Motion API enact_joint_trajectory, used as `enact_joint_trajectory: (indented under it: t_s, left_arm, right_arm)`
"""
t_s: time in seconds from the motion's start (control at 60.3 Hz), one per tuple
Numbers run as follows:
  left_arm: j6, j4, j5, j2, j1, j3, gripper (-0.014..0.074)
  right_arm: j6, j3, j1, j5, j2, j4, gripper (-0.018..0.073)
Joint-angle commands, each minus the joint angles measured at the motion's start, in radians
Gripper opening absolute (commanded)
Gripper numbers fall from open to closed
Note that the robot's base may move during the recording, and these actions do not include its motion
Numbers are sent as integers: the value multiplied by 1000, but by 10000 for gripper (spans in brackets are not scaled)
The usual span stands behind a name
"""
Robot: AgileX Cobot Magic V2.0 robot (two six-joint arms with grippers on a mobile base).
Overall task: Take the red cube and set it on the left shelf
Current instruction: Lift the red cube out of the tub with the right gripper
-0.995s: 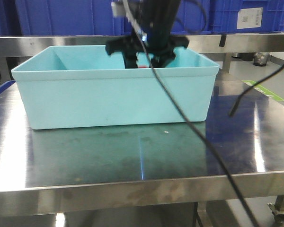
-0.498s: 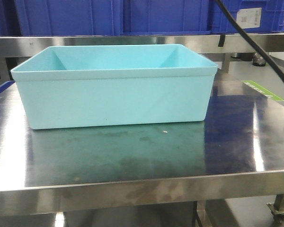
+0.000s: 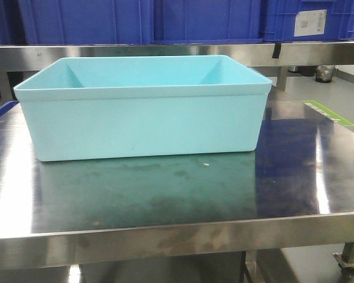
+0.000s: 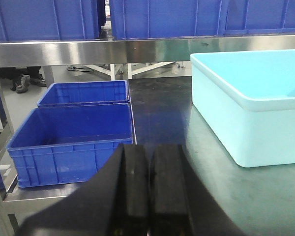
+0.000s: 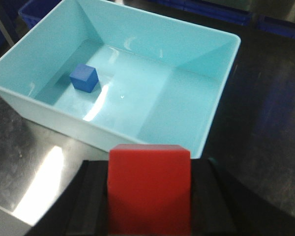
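Note:
My right gripper [image 5: 148,169] is shut on the red cube [image 5: 149,189] and holds it high above the steel table, in front of the light blue bin [image 5: 137,83]. The cube fills the gap between both black fingers. My left gripper [image 4: 150,187] is shut and empty, its two black fingers pressed together, out in front of the bin, facing the table's left part. Neither gripper shows in the front view, where only the bin [image 3: 144,124] stands on the table.
A blue cube [image 5: 83,77] lies inside the bin near its left wall. Two dark blue crates [image 4: 73,135] sit beyond the table's left edge. A steel shelf [image 3: 177,53] with blue crates [image 3: 141,20] runs behind the bin.
The right gripper was down in the bin a second ago. It has since risen out of the front view with the red cube, and its cable has left the frame too.

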State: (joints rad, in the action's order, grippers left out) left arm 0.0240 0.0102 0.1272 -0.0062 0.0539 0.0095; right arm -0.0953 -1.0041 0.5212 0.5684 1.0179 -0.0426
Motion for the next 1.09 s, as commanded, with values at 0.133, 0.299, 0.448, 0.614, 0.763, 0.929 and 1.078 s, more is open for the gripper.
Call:
enact_joint_trajectory:
  t_s: [0.133,0.299,0.448,0.614,0.763,0.929,1.078]
  left_arm:
    - [1,-4,-88,-15,4,23,102]
    - [1,-4,-88,-15,4,23,102]
    - [1,-4,-88,-15,4,23,102]
    - [1,-4,-88,-15,4,23,102]
    - [1,-4,-88,-15,4,23,102]
    - [1,-4,-88,-15,4,23,102]
    - [1,-4,-88,-15,4,23,102]
  right_arm:
    - [12,260,-4,-216,-312,-12,133]
    - [12,386,-4,-229,-497,-12,133]
    - [12,419,-4,-226,-568,-12,133]
    - [12,419,-4,-253,-577,-12,133]
    - [12,419,-4,-287,-577,-12,133]
    - [12,419,-3,-279,-577,-12,133]
    - [12,419,-3,-279,-577,-12,133]
